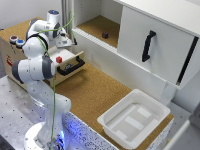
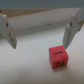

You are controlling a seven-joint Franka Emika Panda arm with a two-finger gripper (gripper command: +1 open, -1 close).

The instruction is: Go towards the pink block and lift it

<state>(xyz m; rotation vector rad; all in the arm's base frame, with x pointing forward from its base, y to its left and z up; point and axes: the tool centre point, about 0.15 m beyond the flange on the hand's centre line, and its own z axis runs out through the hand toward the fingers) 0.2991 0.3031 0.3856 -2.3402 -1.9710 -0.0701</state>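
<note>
The pink block (image 1: pixel 59 59) is a small reddish cube lying in the open drawer (image 1: pixel 75 55) at the exterior view's left. My gripper (image 1: pixel 64 43) hangs above the drawer, a little behind the block and clear of it. In the wrist view the pink block (image 2: pixel 57 56) rests on a pale surface, with a dark mark on its near face. My gripper (image 2: pixel 39 45) is open, its two fingers (image 2: pixel 72 30) spread wide. The block lies below the fingertips, nearer one finger than the other, and nothing is held.
The drawer's black handle (image 1: pixel 71 66) faces the cork tabletop (image 1: pixel 95 92). A small dark purple block (image 1: pixel 105 35) sits on the cabinet shelf. A sliding door with a black handle (image 1: pixel 147 46) is to the right. A white tray (image 1: pixel 134 117) stands at the front right.
</note>
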